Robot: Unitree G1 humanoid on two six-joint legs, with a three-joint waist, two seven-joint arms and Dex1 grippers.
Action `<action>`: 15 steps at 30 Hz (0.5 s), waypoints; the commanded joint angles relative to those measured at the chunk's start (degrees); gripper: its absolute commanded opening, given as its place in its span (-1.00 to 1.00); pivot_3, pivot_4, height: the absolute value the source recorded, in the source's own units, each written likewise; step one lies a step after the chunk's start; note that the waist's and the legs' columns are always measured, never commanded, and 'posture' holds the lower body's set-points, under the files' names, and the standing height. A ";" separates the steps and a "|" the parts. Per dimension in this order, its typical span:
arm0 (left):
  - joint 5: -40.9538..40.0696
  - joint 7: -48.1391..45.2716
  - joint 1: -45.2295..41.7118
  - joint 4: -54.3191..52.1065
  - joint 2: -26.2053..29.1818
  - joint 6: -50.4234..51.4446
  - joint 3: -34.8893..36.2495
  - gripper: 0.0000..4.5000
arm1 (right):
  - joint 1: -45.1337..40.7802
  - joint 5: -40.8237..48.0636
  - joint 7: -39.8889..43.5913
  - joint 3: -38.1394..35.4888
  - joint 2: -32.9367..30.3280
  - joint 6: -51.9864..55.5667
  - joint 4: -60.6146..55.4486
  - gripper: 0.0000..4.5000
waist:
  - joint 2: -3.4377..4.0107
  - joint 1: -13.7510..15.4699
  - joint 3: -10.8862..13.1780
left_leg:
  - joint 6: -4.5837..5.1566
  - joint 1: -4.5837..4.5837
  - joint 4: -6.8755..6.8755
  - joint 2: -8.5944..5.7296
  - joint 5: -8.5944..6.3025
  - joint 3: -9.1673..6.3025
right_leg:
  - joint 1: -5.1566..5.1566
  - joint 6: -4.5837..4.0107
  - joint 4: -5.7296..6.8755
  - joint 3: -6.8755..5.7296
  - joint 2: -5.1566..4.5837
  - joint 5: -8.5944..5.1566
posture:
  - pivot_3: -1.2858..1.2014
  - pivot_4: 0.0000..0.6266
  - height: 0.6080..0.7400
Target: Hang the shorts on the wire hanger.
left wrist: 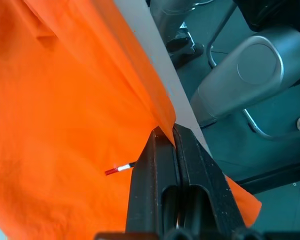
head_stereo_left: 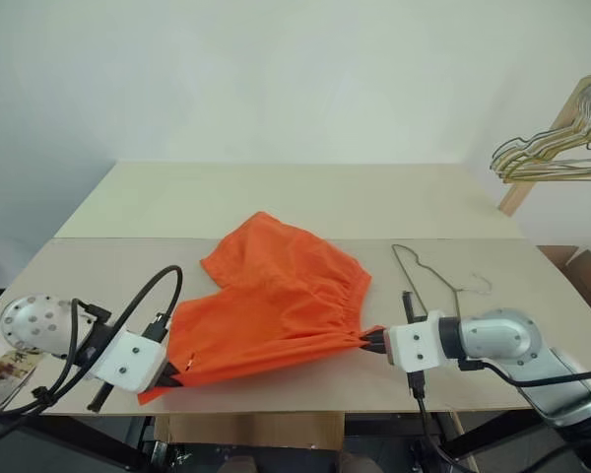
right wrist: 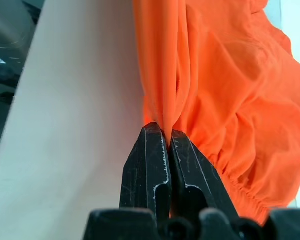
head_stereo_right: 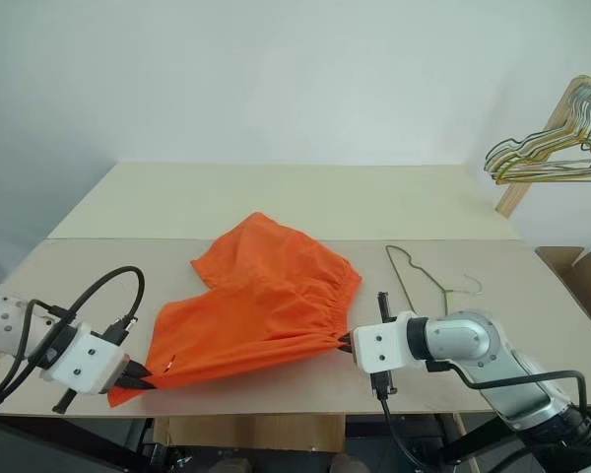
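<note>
Bright orange soft fabric shorts: near hem corner at the left gripper is hidden behind its white housing; small tag too small to read. Fabric runs off the edges in both wrist views. Thin olive-gold wire hanger: lower end hidden behind the right gripper housing, so can't tell if it touches. Bunch of pale wire hangers on a wooden rack: cut off by the picture's right edge, count unclear. Brown cardboard box at the right edge, partly cropped. Printed card on the left is cropped, print illegible.
</note>
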 commanded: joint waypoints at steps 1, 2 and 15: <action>0.54 -1.05 -1.72 -0.18 -0.34 1.59 -0.36 -1.00 | -0.74 -1.19 -0.27 -2.30 -0.50 -0.20 1.20 -0.99 | 0.00 0.06 0.00 | 0.00 0.00 0.00 0.00 0.00 0.01 | 0.00 0.00 0.00 0.00 0.00 0.00 | 0.03 -1.00 1.00; 0.43 -1.49 -1.80 -0.33 -0.42 1.72 -0.41 -1.00 | -0.46 -1.45 -0.30 -2.42 -0.75 -0.55 1.38 -0.99 | 0.01 0.08 0.01 | 0.00 0.00 0.00 0.01 0.00 0.01 | 0.00 0.00 0.00 0.00 0.00 0.00 | 0.03 -1.00 1.00; -6.84 -3.81 18.41 -15.03 2.22 5.10 6.28 -1.00 | 2.60 -9.67 -4.20 -4.64 -4.91 -12.88 8.69 -0.99 | 0.06 -0.14 0.05 | 0.05 0.11 -0.03 0.09 -0.04 0.20 | -0.01 -0.03 0.06 0.17 0.02 -0.04 | 0.03 -1.00 1.00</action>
